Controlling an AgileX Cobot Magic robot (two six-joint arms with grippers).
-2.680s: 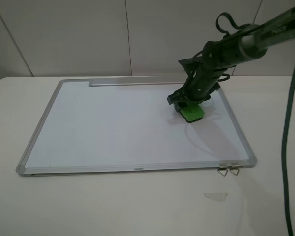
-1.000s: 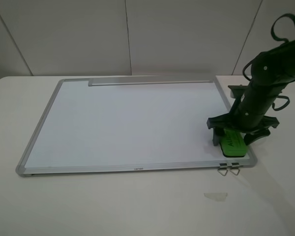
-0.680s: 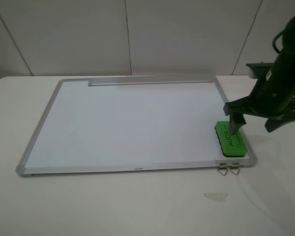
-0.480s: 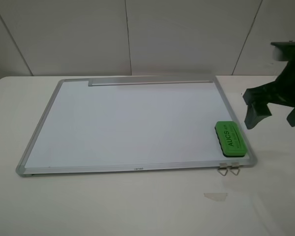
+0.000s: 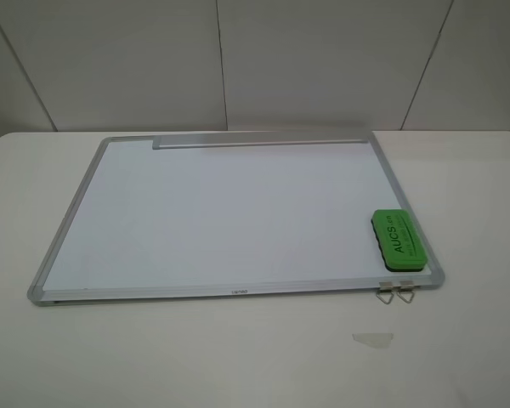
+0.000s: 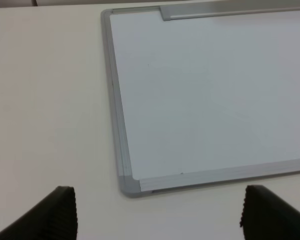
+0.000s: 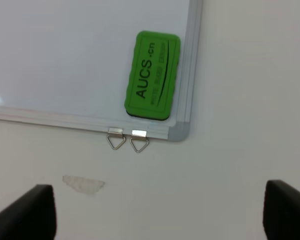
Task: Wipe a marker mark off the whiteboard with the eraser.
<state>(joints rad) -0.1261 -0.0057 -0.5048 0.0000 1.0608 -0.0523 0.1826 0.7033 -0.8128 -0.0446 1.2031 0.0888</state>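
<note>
One large rectangular whiteboard (image 5: pixel 229 212) with a smooth white face and a silver-grey metal frame lies flat on the plain off-white desk (image 5: pixel 238 357). A grey tray strip (image 5: pixel 259 142) runs along its far edge. Two small triangular metal clips (image 5: pixel 395 293) hang side by side from the near edge, close to the near right corner. The board face appears blank in all three views; no marker line is visible on it.

One small bright green rectangular eraser (image 5: pixel 398 240) with rounded corners lies flat on the board at its near right corner, its long side parallel to the right frame rail and just beside it. Dark lettering "AUCS" runs along its top face. Nothing touches it.

One small clear scrap of tape (image 5: pixel 372 339) lies on the desk, near the clips and apart from the board.

The left gripper (image 6: pixel 157 217) is above the desk off the board's near left corner. Its two dark ribbed fingers (image 6: pixel 57 212) are spread wide and hold nothing.

The right gripper (image 7: pixel 157 215) is above the desk near the board's near right corner. Its two dark fingers (image 7: pixel 30 212) are spread wide and hold nothing.
</note>
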